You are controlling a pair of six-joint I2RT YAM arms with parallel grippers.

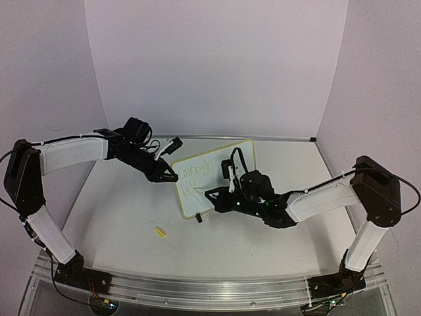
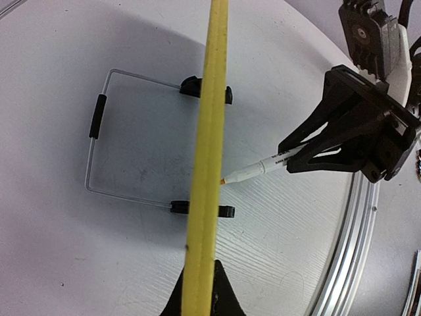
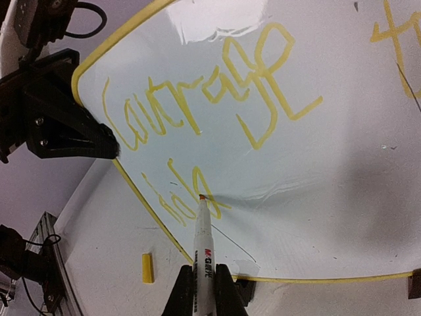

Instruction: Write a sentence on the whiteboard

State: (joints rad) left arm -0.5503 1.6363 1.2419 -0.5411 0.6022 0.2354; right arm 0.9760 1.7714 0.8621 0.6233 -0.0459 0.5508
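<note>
The whiteboard [image 1: 214, 178] with a pale yellow frame stands tilted mid-table on black clip feet. Yellow cursive writing [image 3: 197, 99] fills its upper line, with a shorter second line [image 3: 177, 201] below. My left gripper [image 1: 166, 176] is shut on the board's left frame edge [image 2: 207, 164], seen edge-on in the left wrist view. My right gripper [image 3: 204, 289] is shut on a white marker [image 3: 202, 243], whose tip touches the board face at the second line. The marker also shows in the left wrist view [image 2: 256, 169].
A yellow marker cap [image 1: 159, 231] lies on the table in front of the board; it also shows in the right wrist view [image 3: 148, 266]. A wire stand [image 2: 99, 131] props the board from behind. Walls close the back and sides.
</note>
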